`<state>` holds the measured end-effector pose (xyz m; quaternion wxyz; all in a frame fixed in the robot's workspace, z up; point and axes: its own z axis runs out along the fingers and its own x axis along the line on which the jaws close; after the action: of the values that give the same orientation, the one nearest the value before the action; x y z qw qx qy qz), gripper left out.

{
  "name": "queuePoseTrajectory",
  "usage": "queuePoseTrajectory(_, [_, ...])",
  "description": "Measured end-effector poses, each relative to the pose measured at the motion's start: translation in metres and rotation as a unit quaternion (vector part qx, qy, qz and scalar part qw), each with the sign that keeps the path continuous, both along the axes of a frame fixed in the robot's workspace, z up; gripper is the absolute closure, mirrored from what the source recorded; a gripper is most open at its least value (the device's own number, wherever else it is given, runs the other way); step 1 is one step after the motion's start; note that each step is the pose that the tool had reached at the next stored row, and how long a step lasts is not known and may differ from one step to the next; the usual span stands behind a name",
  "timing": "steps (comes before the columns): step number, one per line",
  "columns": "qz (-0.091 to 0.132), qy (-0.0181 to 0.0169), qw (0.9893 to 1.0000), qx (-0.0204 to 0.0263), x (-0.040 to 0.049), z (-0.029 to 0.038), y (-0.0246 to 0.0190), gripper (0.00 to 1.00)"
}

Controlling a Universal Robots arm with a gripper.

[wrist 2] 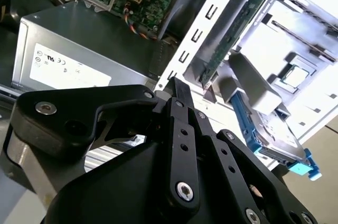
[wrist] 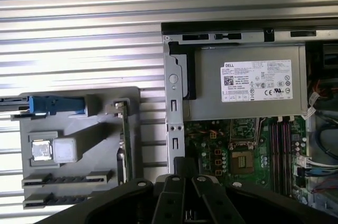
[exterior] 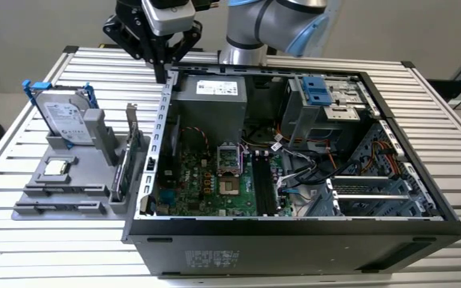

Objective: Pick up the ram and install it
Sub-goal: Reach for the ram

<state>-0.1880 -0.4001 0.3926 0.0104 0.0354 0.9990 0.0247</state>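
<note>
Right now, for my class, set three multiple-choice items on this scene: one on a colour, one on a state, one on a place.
1. What colour is the frame around the hard drive? A blue; B red; C yellow.
2. How is the computer case? A shut; B wrapped; C open, with the motherboard exposed.
3. Where is the gripper? A over the hard drive; B at the computer case's wall beside the power supply; C low over the motherboard.
Key: 1 A, the frame's handles show blue. 2 C, the board lies bare in the exterior view. 3 B, the fingertips hang by that wall's corner.
</note>
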Motion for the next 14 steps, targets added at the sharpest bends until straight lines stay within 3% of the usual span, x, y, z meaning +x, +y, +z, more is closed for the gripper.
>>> queuePoseTrajectory(14, [0.000, 0.0000, 1.0000, 0.0000, -0.0101, 0.0000, 0.0000, 1.00])
